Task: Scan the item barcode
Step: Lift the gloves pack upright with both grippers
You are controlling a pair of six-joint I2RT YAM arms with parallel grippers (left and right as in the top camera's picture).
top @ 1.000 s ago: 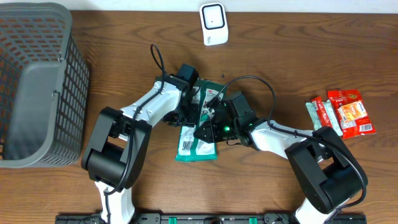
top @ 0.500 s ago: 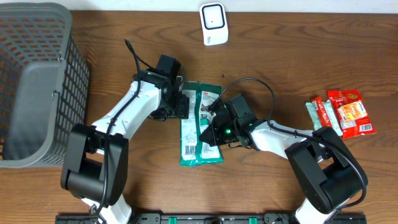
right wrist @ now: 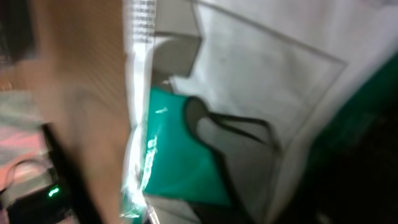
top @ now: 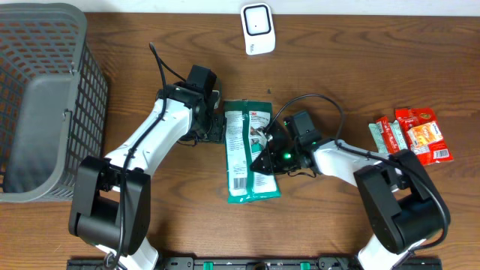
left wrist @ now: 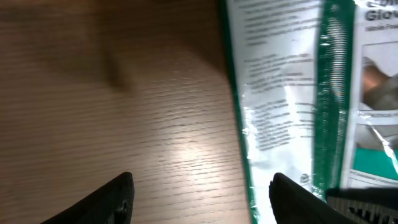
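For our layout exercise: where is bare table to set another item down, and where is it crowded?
Free: the wood between the scanner and the snack packets; the strip between the basket and the left arm; the near edge in front of the green package. Crowded: the middle, where the left gripper and right gripper flank that package.

Packet (left wrist: pixel 280 93), partial "Glo" at upper right corner, fine print too blurred to read
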